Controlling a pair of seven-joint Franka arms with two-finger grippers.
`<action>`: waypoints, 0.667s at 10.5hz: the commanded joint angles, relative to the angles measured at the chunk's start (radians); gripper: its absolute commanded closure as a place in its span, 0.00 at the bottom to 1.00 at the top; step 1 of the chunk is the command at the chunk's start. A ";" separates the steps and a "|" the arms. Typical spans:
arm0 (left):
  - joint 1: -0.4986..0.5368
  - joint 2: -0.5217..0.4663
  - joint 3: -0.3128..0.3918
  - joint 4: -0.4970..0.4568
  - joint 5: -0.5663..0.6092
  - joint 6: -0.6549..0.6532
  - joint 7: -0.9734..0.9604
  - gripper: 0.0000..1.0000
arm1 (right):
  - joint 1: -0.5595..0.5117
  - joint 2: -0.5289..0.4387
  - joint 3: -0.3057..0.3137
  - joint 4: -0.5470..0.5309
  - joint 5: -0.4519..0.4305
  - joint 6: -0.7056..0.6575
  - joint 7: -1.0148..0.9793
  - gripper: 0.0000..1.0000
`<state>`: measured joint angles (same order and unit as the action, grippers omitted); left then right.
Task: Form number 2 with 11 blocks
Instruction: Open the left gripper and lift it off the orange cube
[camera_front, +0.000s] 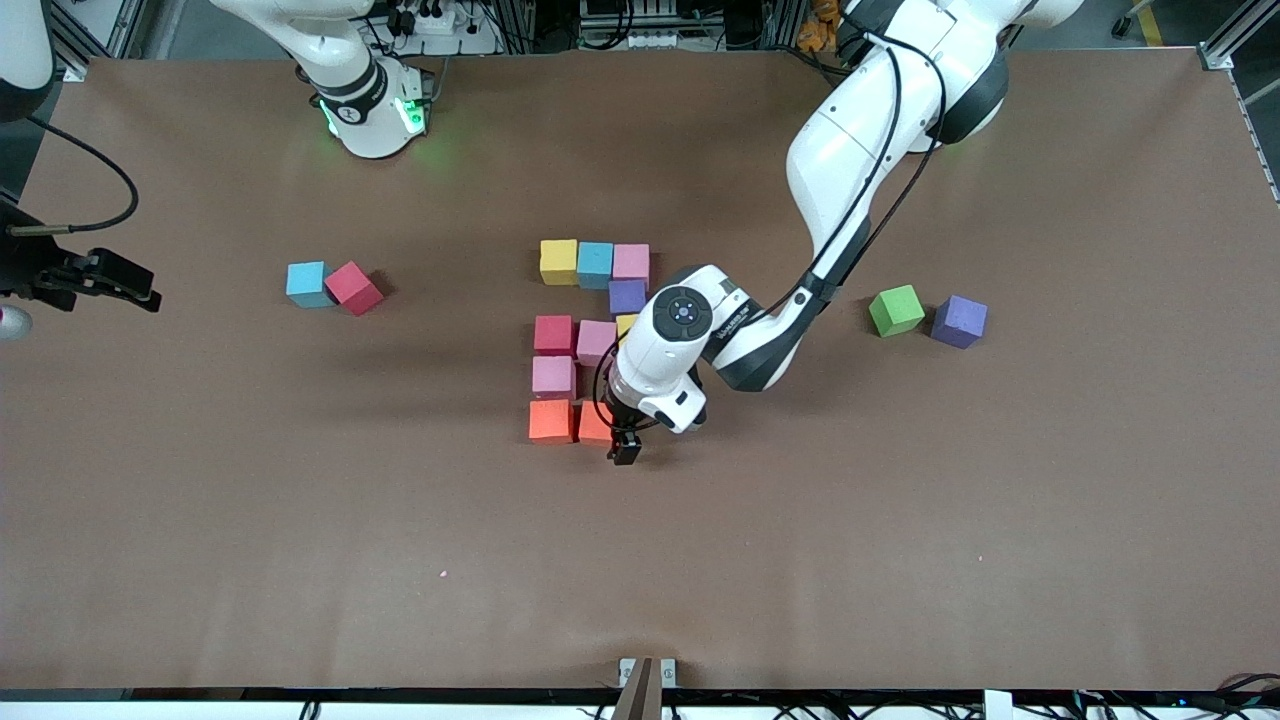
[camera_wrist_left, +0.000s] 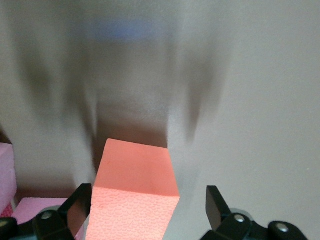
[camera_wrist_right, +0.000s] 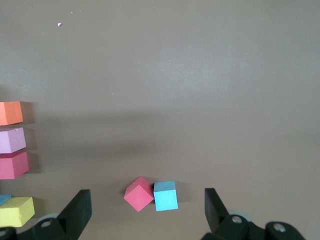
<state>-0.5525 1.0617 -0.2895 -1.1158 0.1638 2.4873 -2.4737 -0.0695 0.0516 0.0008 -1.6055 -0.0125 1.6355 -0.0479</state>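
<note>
Left claw (camera_front: 625, 443) hangs low over the bottom row of the number 2 (camera_front: 590, 335), fingers spread wide. The wrist view shows an orange block (camera_wrist_left: 135, 195) between the fingers (camera_wrist_left: 77, 207), with a gap visible on at least one side. Whether this block has just been set down or is about to be gripped cannot be told.

The digit lies mid-desk (camera_front: 900, 560). Top row: yellow (camera_front: 558, 261), blue (camera_front: 595, 264), pink (camera_front: 631, 265). A purple block (camera_front: 627, 296) sits beneath the pink one. The middle row runs from a red block (camera_front: 553, 334); a pink block (camera_front: 553, 377) follows below it, then the end orange block (camera_front: 551, 420). The left arm partly hides a second orange block beside it.

Judgement: the last row wants closing flush. Any lift of the claw should go straight up, so the fingers do not drag the orange block or nudge the pink one beside it.

Open room is wide around the digit. Spare blocks lie well apart from it: blue (camera_front: 307, 284) and red (camera_front: 354, 288) toward the right arm's end, green (camera_front: 896, 310) and purple (camera_front: 959, 321) toward the left arm's end.

Right claw (camera_wrist_right: 145, 210) waits spread and empty, over bare desk near the blue and red spares.
</note>
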 joint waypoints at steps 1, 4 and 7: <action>-0.006 -0.040 0.013 -0.012 -0.013 -0.010 0.012 0.00 | -0.018 0.008 0.008 0.022 0.023 -0.008 -0.001 0.00; -0.017 -0.104 -0.006 -0.024 -0.009 -0.112 0.012 0.00 | -0.018 0.010 0.008 0.022 0.023 -0.008 -0.001 0.00; -0.012 -0.137 -0.037 -0.039 -0.004 -0.204 0.012 0.00 | -0.018 0.010 0.008 0.021 0.023 -0.008 -0.001 0.00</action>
<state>-0.5729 0.9612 -0.3250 -1.1155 0.1638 2.3270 -2.4733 -0.0698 0.0523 0.0004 -1.6051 -0.0125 1.6355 -0.0479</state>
